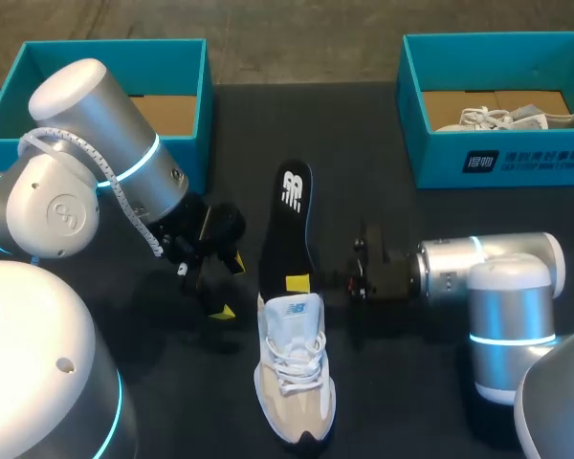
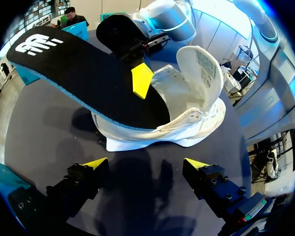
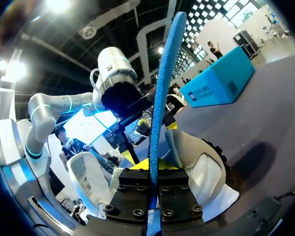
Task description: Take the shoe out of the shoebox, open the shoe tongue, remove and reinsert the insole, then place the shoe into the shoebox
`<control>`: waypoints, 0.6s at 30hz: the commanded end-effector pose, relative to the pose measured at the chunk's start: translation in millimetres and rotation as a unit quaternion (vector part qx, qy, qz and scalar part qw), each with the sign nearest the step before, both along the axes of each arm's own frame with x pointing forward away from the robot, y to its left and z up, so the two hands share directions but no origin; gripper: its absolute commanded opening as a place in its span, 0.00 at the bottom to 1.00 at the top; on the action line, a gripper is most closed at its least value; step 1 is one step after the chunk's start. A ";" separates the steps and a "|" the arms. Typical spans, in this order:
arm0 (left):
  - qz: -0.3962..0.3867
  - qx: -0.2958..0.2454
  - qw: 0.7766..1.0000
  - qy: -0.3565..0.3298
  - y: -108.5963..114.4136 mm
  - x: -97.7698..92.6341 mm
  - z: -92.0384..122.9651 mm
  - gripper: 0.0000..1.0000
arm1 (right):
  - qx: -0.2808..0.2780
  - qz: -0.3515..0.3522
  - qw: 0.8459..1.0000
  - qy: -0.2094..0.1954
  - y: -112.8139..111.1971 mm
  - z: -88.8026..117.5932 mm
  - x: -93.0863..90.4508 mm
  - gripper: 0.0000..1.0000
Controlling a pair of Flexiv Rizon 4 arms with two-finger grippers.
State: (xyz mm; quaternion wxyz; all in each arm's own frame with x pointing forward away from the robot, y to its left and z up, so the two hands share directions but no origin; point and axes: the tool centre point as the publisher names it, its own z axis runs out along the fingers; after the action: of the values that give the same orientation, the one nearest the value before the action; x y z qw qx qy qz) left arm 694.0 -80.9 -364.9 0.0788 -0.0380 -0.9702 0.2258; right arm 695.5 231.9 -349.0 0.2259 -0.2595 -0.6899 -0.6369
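Observation:
A white and beige shoe (image 1: 293,368) lies on the dark table, toe toward the front edge, its tongue (image 2: 202,66) folded back. The black insole (image 1: 289,225) with a blue underside (image 3: 164,88) slants up out of the shoe's opening. My right gripper (image 1: 298,283) comes in from the right and is shut on the insole's edge near the shoe's opening; the blue edge runs between its fingers (image 3: 154,169). My left gripper (image 1: 228,285) stands open just left of the shoe, nothing between its yellow tips (image 2: 146,164), which face the shoe's side (image 2: 187,118).
An open teal shoebox (image 1: 199,105) stands at the back left behind my left arm. A second teal shoebox (image 1: 502,158) at the back right holds another pale shoe (image 1: 517,117). Bare table lies between the two boxes.

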 end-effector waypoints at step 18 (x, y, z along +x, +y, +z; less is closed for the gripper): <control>0.000 -0.001 1.000 -0.001 0.6 -0.7 -0.4 1.00 | -0.008 0.004 1.000 0.017 1.1 -7.2 -14.9 0.00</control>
State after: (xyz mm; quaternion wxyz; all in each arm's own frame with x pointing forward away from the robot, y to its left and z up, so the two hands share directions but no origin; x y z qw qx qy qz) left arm 694.0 -80.9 -364.9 0.0788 -0.0380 -0.9702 0.2258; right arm 686.9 233.2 -352.5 0.2394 -0.2677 -0.6910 -0.6274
